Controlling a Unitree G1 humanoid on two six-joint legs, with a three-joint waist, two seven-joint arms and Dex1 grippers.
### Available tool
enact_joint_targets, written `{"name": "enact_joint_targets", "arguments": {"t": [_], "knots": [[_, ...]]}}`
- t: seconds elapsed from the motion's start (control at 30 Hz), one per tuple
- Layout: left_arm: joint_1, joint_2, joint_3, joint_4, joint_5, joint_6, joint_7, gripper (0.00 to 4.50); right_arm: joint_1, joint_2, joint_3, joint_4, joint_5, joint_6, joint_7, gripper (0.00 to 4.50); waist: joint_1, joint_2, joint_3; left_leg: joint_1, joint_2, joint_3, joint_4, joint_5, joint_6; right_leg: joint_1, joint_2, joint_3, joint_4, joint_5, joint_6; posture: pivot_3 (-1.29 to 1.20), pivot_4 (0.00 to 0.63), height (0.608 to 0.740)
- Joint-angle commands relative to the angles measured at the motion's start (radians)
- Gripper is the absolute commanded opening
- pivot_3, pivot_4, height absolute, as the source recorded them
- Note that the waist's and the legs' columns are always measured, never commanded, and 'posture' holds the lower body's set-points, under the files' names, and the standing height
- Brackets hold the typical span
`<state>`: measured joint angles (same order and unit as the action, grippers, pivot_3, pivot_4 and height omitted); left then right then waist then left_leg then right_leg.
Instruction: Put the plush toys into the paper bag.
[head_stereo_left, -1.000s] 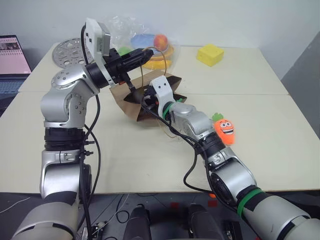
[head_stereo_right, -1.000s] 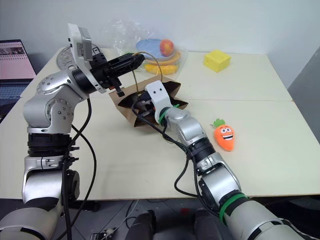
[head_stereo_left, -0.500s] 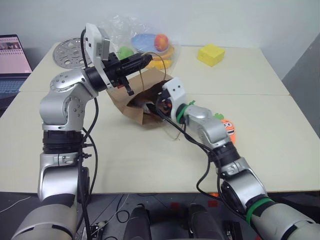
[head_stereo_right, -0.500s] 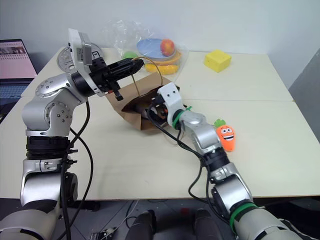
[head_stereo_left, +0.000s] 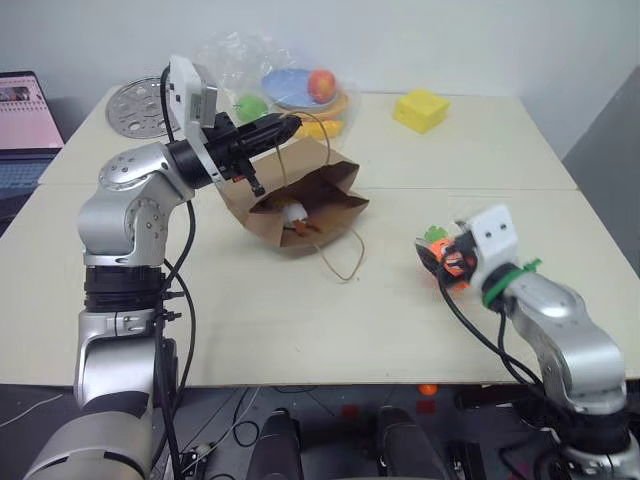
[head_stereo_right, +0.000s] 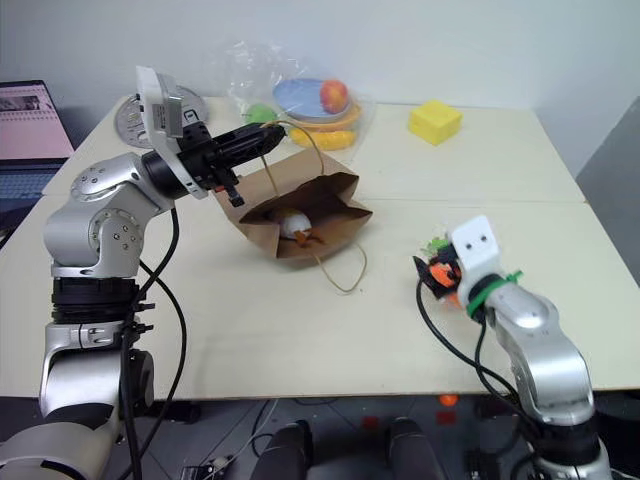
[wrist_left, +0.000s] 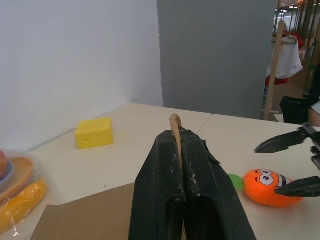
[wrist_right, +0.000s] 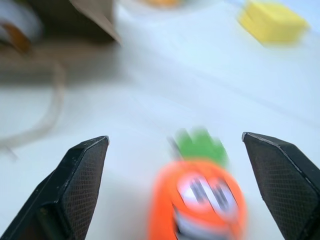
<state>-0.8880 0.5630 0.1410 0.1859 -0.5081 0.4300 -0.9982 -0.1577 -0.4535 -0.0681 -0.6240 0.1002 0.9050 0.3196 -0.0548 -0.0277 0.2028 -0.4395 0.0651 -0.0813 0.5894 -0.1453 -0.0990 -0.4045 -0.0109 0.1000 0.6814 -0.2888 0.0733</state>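
The brown paper bag (head_stereo_left: 325, 190) lies on its side at mid-table, its mouth held up. My left gripper (head_stereo_left: 285, 122) is shut on one cord handle (wrist_left: 175, 122) above the bag. The white-and-yellow egg toy (head_stereo_left: 293, 218) rests inside the bag's mouth. The orange carrot toy (wrist_right: 200, 195) lies on the table to the right, apart from the bag. My right gripper (wrist_right: 175, 137) is open just in front of the carrot, one finger on each side of it, not touching it. In the head views the gripper (head_stereo_right: 432, 275) partly hides the carrot.
A clear plastic bag of fruit (head_stereo_left: 290, 85) sits behind the paper bag. A yellow cube (head_stereo_left: 420, 108) stands at the back right, a round metal disc (head_stereo_left: 140, 100) at the back left, a laptop (head_stereo_left: 22, 110) at the far left. The bag's other handle (head_stereo_left: 340, 255) trails on the table.
My right gripper came out of the bag, swung right to the carrot and opened. The egg toy now lies in the bag. My left gripper kept hold of the handle.
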Motion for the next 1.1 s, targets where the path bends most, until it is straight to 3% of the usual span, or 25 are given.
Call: {"name": "enact_joint_targets", "arguments": {"t": [0.03,0.4,0.5,0.83,0.87,1.1], "knots": [[-0.022,0.0,0.004,-0.009,-0.008,-0.02,-0.012,0.0,0.082,0.02,-0.032,-0.053,-0.038,0.006,-0.069,4.48,-0.001,0.0,0.0,0.0,0.0,0.0,0.0,0.0,0.0,0.0,0.0,0.0,0.0,0.0,0.0,0.0,0.15,0.74],[-0.04,-0.002,-0.005,0.011,0.003,-0.031,-0.018,0.0,0.136,0.161,-0.017,0.032,-0.027,-0.097,-0.122,4.48,-0.003,0.0,0.0,0.0,0.0,0.001,0.002,0.0,0.0,0.001,0.0,0.001,0.0,-0.001,0.003,0.0,0.15,0.74],[-0.037,0.003,-0.003,0.004,0.002,-0.026,-0.014,0.0,0.134,0.147,-0.015,0.046,-0.023,-0.11,-0.1,3.9,-0.002,0.0,0.0,0.0,0.0,0.001,0.002,0.0,0.0,0.001,0.0,0.001,0.0,-0.001,0.003,0.0,0.15,0.74],[-0.035,0.011,-0.001,-0.009,0.0,-0.019,-0.003,0.0,0.111,0.108,-0.027,0.067,-0.001,-0.166,-0.044,0.23,-0.002,0.0,0.0,0.0,0.0,0.001,0.002,0.0,0.0,0.001,0.0,0.001,0.0,-0.001,0.003,0.0,0.15,0.74],[-0.034,0.012,-0.001,-0.01,0.0,-0.018,-0.004,0.0,0.106,0.089,-0.026,0.062,0.005,-0.179,-0.023,0.01,-0.002,0.0,0.0,0.0,0.0,0.001,0.002,0.0,0.0,0.001,0.0,0.001,0.001,-0.001,0.003,0.0,0.15,0.74],[-0.036,0.018,-0.004,0.0,0.002,-0.018,-0.014,0.0,-0.075,-0.049,-0.008,0.039,0.188,-0.183,0.23,0.01,-0.006,0.0,0.0,0.001,0.0,0.001,0.003,0.0,0.0,0.002,0.0,0.001,0.001,-0.001,0.004,0.0,0.15,0.74]]}}
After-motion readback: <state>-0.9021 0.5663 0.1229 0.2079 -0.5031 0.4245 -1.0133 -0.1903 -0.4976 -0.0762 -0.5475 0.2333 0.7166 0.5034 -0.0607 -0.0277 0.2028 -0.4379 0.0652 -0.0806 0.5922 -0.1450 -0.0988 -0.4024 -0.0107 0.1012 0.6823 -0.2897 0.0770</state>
